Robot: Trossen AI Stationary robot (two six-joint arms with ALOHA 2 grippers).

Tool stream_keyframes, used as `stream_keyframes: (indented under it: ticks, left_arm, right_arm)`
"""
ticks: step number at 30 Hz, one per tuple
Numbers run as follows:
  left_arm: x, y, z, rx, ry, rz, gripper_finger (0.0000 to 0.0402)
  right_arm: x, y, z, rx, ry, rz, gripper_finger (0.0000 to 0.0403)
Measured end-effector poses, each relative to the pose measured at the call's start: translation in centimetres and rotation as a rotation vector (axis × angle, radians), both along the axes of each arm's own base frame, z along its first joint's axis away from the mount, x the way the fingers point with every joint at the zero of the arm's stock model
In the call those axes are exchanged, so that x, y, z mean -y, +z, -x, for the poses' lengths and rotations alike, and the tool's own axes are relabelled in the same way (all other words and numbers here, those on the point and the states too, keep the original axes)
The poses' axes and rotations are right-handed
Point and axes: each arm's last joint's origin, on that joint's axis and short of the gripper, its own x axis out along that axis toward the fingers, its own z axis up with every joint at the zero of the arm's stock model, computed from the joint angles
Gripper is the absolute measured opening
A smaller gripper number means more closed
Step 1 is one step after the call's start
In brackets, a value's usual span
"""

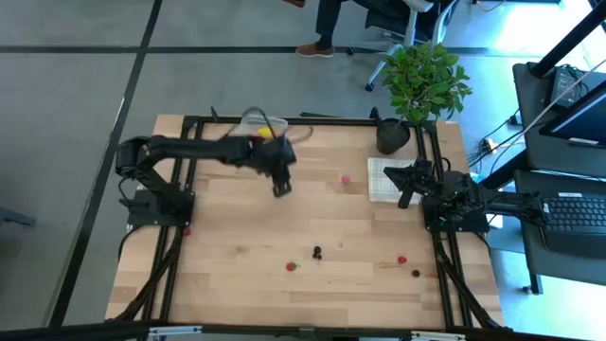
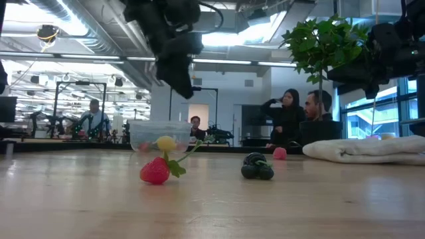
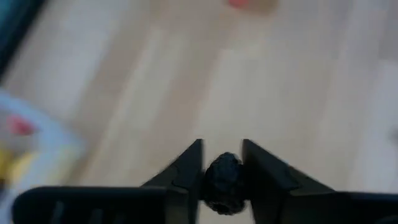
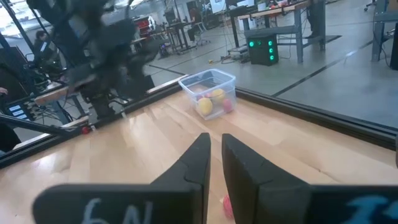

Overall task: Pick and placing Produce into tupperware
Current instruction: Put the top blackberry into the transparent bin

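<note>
I'm carrying a dark berry clamped across its middle in my left gripper beside the tub, squeezing lightly because it's probably tiny, light, and slippery.

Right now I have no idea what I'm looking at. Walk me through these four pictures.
Two robot arms work at a wooden table. One picture looks straight down, one looks level across the tabletop, and two come from cameras on the arms' wrists. The left gripper is shut on a dark berry, held up near the clear tub, which already holds yellow and red pieces. The right gripper waits shut by the white cloth. More toy berries lie loose on the table, such as a red one and a dark one. A potted plant stands at one corner.
</note>
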Motion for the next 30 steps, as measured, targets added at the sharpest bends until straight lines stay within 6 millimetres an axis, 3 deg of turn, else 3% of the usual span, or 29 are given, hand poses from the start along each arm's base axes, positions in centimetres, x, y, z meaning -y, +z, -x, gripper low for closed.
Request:
stream_keyframes:
  ticks: [4, 11, 15, 19, 25, 30]
  left_arm:
    - [-3.8, 1.7, 1.3, -0.054, 0.123, -0.067, 0.0100]
    - [-9.2, 1.5, 3.8, -0.086, 0.280, -0.110, 0.0084]
    - [-11.9, 0.2, 4.7, -0.120, 0.358, -0.095, 0.0094]
    - [-14.0, -2.4, 4.9, -0.192, 0.401, -0.050, 0.0107]
    - [-16.1, -5.9, 5.0, -0.274, 0.428, 0.000, 0.0085]
    - [-16.8, -7.2, 5.2, -0.293, 0.441, 0.029, 0.0097]
  right_arm:
    - [0.0, 0.0, 0.0, -0.003, 0.000, -0.003, 0.0045]
    - [0.0, 0.0, 0.0, -0.005, 0.000, 0.000, 0.0045]
    - [0.0, -0.1, 0.0, -0.006, 0.000, 0.000, 0.0045]
    - [0.0, -0.1, 0.0, -0.006, 0.000, 0.000, 0.0045]
    - [0.0, -0.1, 0.0, -0.006, 0.000, -0.001, 0.0045]
    - [0.0, -0.1, 0.0, -0.007, 0.000, -0.001, 0.0045]
